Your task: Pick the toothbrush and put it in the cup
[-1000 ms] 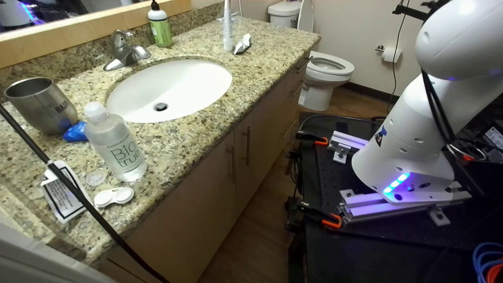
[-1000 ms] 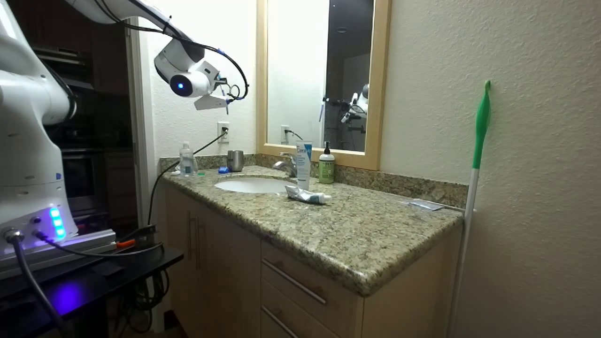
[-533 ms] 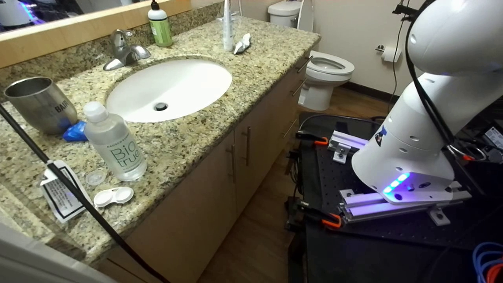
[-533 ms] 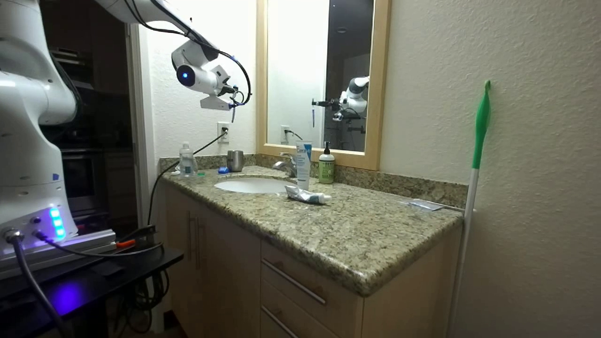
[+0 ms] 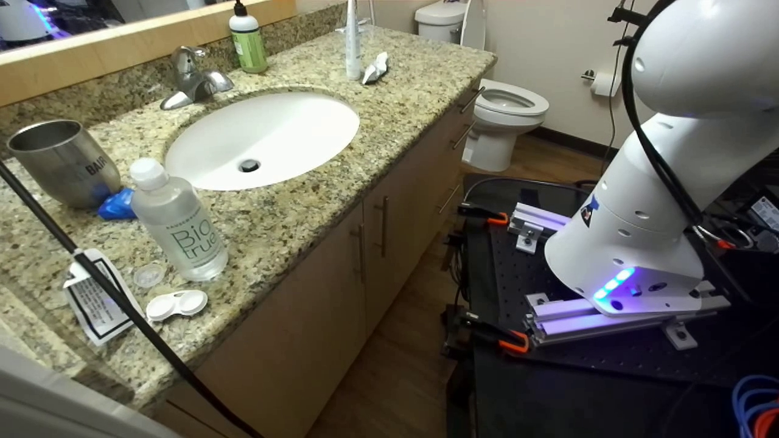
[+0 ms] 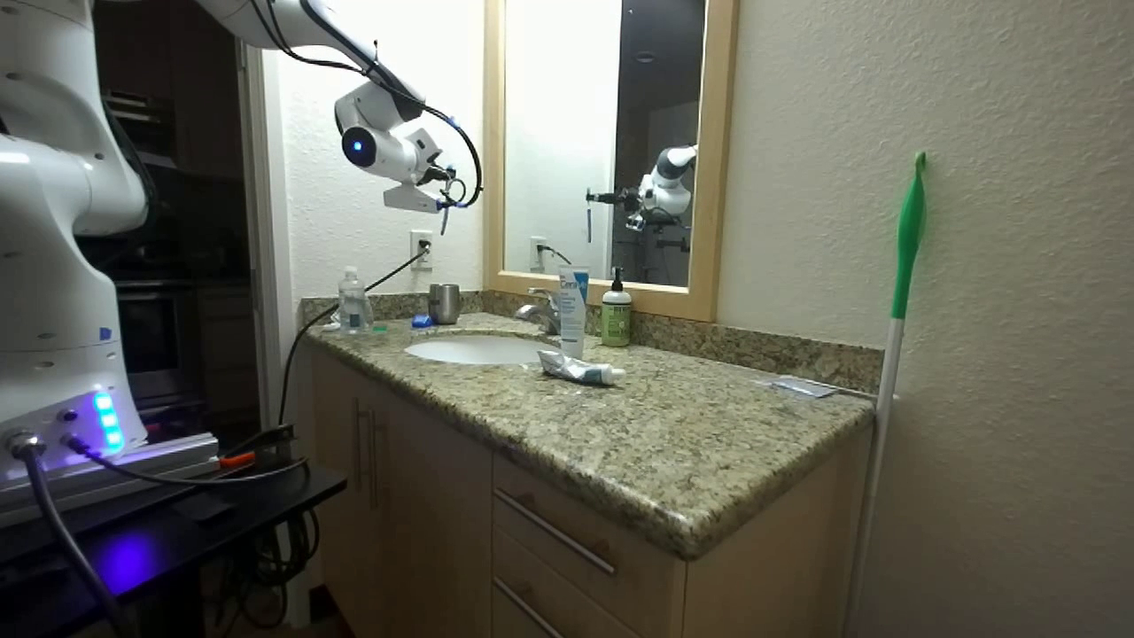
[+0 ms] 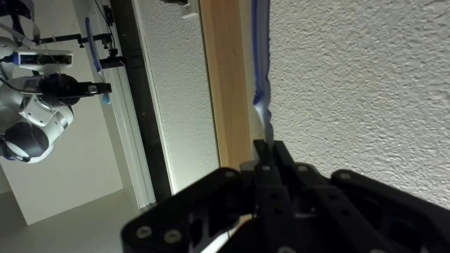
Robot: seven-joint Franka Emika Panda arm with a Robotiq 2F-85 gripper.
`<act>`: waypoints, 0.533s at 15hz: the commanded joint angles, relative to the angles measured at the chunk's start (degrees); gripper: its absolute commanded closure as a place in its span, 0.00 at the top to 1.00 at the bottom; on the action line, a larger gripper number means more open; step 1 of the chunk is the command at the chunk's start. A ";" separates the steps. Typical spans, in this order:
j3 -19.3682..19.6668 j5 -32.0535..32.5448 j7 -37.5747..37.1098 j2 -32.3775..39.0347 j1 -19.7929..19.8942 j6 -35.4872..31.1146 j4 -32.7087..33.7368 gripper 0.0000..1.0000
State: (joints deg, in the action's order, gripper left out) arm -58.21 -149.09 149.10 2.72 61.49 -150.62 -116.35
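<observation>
Toothbrush [image 7: 261,59] tight between 2 jaws, cup [image 5: 66,164] on countertop [image 5: 274,210]

Glossy white, round-jointed arm [image 5: 694,140]: yours wears black cables [image 5: 684,199] alongside
Flared white base [image 5: 633,261]: a slanted strip of blue lights [image 5: 614,282] glows beneath your blue-and-black sticker [image 5: 589,212]
Black multi-link gripper [image 7: 269,143]: round silver screws [image 7: 172,236] dot your machine

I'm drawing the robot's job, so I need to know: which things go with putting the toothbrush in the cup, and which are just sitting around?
Part of the job:
toothbrush, held in the gripper
cup, on the counter

Just sitting around:
clear bottle
contact lens case
soap bottle
upright tube
crumpled tube
</observation>
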 commanded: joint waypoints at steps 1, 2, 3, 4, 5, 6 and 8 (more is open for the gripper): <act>3.07 0.35 0.27 -4.42 -2.34 5.29 -4.58 0.01; 3.35 -1.20 0.26 -5.54 -2.95 5.76 -5.06 0.01; 1.54 0.21 0.26 -1.06 -1.48 3.53 -2.22 0.06; 1.95 0.06 0.16 -1.92 -1.99 4.21 -2.85 0.06; 2.15 0.03 0.05 -2.74 -2.29 4.43 -3.26 0.06; 2.22 0.01 -0.02 -3.41 -2.46 4.44 -3.47 0.06; 2.14 0.00 -0.08 -4.49 -2.18 4.05 -4.25 0.01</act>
State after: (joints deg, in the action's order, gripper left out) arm -55.88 -149.09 149.02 -1.48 58.94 -146.17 -120.09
